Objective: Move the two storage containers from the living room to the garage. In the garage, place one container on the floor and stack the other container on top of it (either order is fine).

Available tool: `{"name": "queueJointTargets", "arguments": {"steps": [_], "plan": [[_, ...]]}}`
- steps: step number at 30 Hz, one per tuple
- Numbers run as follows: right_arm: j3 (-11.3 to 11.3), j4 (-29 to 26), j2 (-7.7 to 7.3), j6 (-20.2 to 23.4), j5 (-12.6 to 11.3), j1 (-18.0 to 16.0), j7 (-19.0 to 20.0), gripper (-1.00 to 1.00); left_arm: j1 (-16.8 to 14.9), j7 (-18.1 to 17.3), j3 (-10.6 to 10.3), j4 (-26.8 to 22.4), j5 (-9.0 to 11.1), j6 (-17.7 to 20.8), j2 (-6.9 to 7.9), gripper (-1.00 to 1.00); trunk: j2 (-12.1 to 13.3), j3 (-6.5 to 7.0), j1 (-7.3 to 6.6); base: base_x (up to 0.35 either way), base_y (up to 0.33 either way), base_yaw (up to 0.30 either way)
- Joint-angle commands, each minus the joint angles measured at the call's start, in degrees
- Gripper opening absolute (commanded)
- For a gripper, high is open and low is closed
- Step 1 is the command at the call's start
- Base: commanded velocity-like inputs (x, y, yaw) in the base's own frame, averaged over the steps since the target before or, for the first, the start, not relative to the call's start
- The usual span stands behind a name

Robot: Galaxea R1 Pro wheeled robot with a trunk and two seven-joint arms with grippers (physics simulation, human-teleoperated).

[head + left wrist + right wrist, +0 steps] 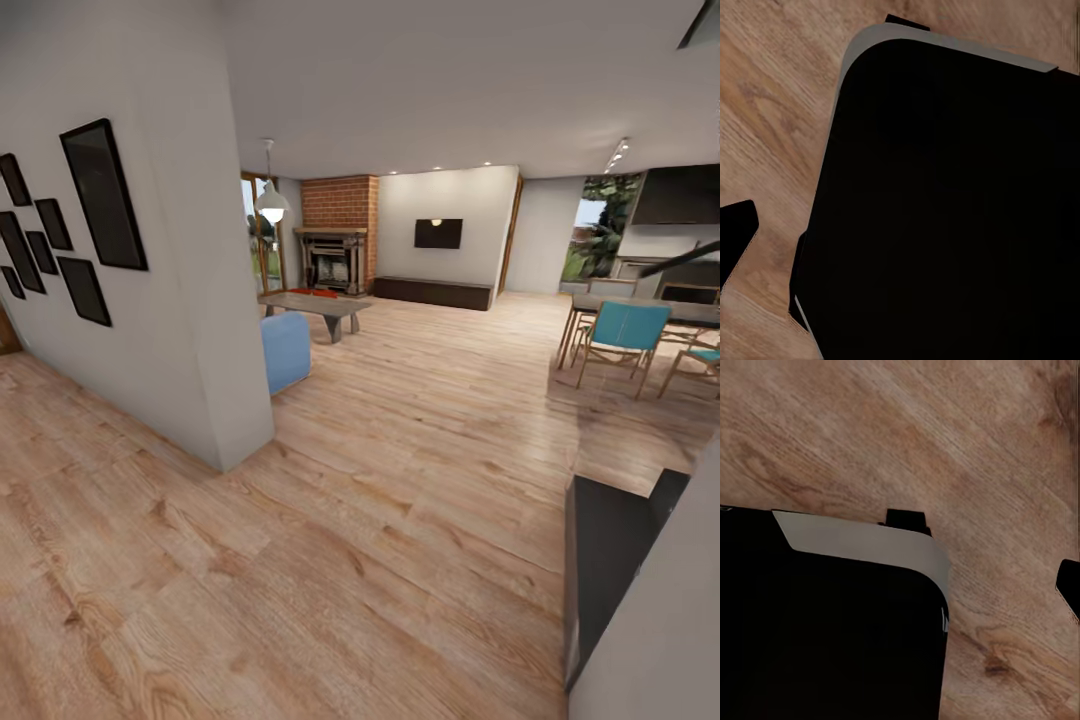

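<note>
Head view is looking across the living room's light wood plank floor [400, 520] toward the brick fireplace [335, 258]. A low grey coffee table [318, 305] is standing in front of it, and something red-orange [318, 293], probably one of the storage containers, is behind the table, far off and partly hidden. It is too small to say which way its long axis runs or whether both bins are there.

By my reading, the robot is only approaching; nothing is picked up yet. The next move calls for rolling past the white wall corner [235, 440] and the blue seat [287, 350] to reach that table.

Both wrist views are looking down at the robot's dark base [945, 210] over the planks. I cannot tell whether either pair of jaws is open or closed.
</note>
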Motion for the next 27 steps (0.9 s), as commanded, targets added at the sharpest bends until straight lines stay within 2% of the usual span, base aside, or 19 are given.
{"name": "queueJointTargets", "arguments": {"steps": [1, 3, 4, 7, 9, 22, 27], "plan": [[0.51, 0.16, 0.01, -0.28, -0.51, -0.06, -0.07, 1.00, -0.01, 0.05, 0.02, -0.02, 0.19, -0.09, 0.00, 1.00, -0.02, -0.05, 0.03, 0.324, 0.000, -0.026], [0.51, 0.16, -0.03, -0.27, 0.93, -0.06, -0.03, 1.00, -0.01, 0.05, 0.02, -0.02, 0.19, 0.05, 0.00, 1.00, -0.02, -0.05, 0.03, 0.324, 0.000, -0.009], [0.47, 0.16, -0.01, -0.30, 2.90, -0.06, -0.02, 1.00, -0.01, 0.05, 0.02, -0.02, 0.19, 0.14, 0.00, 1.00, -0.02, -0.05, 0.03, 0.323, 0.000, -0.004], [0.30, 0.16, 0.06, -0.38, 5.91, -0.06, -0.07, 1.00, -0.01, 0.05, 0.02, -0.02, 0.19, 0.22, 0.00, 1.00, -0.02, -0.05, 0.03, 0.323, 0.000, -0.002], [0.26, 0.16, 0.06, -0.36, 6.54, -0.06, -0.08, 1.00, -0.01, 0.05, 0.02, -0.02, 0.19, 0.23, 0.00, 1.00, -0.02, -0.05, 0.03, 0.323, 0.000, -0.001], [0.09, 0.17, 0.03, -0.44, 7.20, -0.06, -0.10, 1.00, -0.01, 0.05, 0.02, -0.02, 0.19, 0.17, 0.00, 1.00, -0.02, -0.05, 0.03, 0.323, 0.038, -0.002], [0.05, 0.16, 0.11, -0.36, 7.07, -0.06, -0.10, 1.00, -0.01, 0.05, 0.02, -0.02, 0.19, 0.16, 0.00, 1.00, -0.02, -0.05, 0.03, 0.323, 0.080, -0.161]]}}
